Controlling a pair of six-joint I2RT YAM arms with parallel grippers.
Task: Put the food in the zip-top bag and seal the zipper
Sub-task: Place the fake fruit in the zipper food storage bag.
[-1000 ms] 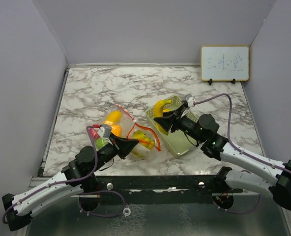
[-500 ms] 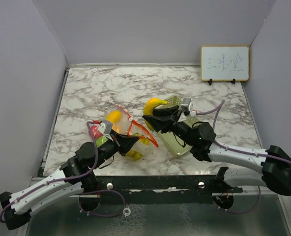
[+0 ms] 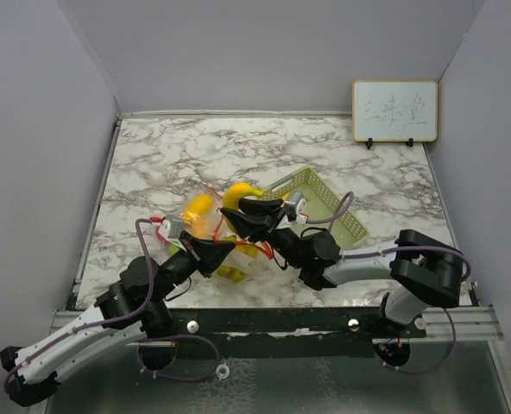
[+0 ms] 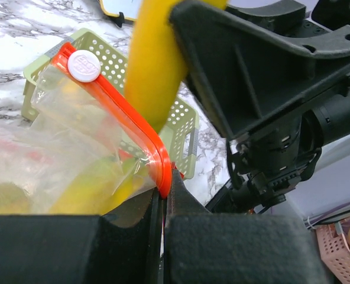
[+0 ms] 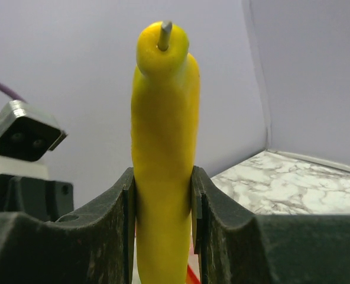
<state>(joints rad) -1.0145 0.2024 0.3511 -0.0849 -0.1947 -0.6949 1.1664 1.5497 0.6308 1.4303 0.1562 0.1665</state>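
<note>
- Between the pads of the right pincer (image 5: 163, 177): one yellow banana (image 5: 163, 118), clamped at mid-length, with its stem end sticking out past the fingertips.
- Just beside that pincer, to its left: the open mouth of the zip-top bag (image 4: 74, 118). Several yellow and orange food pieces (image 3: 198, 208) lie inside.
- Left pincer (image 4: 163, 198): jaws pressed together on the red-orange zipper (image 4: 136, 127), gripping the bag's rim. A white slider (image 4: 84, 65) sits farther along the strip.
- Behind the right pincer, to its right: pale green tray (image 3: 329, 205).

Marble table (image 3: 195, 155): zip-top bag (image 3: 211, 226), green tray (image 3: 324, 203), whiteboard (image 3: 394, 110).
</note>
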